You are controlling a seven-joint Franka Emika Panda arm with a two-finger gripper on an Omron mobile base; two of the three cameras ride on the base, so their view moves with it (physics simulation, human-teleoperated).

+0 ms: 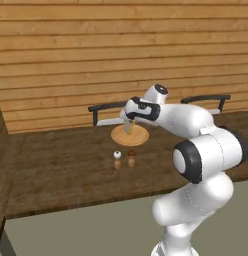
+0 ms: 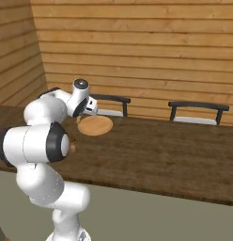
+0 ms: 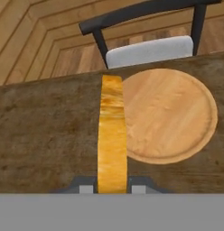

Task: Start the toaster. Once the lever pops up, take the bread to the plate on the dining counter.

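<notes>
My gripper [image 3: 112, 188] is shut on the bread [image 3: 112, 135], an orange-tan slice held on edge between the fingertips [image 3: 140, 187]. It hangs a little above the dining counter [image 3: 41, 135], over the left rim of the round wooden plate [image 3: 172, 117] in the hand view. From the left base view, the gripper [image 1: 128, 124] and the bread [image 1: 128, 127] are just over the plate [image 1: 131, 137]. From the right base view, the gripper [image 2: 81, 117] is at the far-left rim of the plate [image 2: 97, 125]. The toaster and the lever are out of view.
Two small shakers [image 1: 117, 156] [image 1: 131, 155] stand on the dining counter [image 1: 61, 165] in front of the plate. Two black chairs [image 1: 108, 107] [image 1: 206, 99] are behind the counter, before a wood-plank wall. The counter [image 2: 160, 155] runs on to the right.
</notes>
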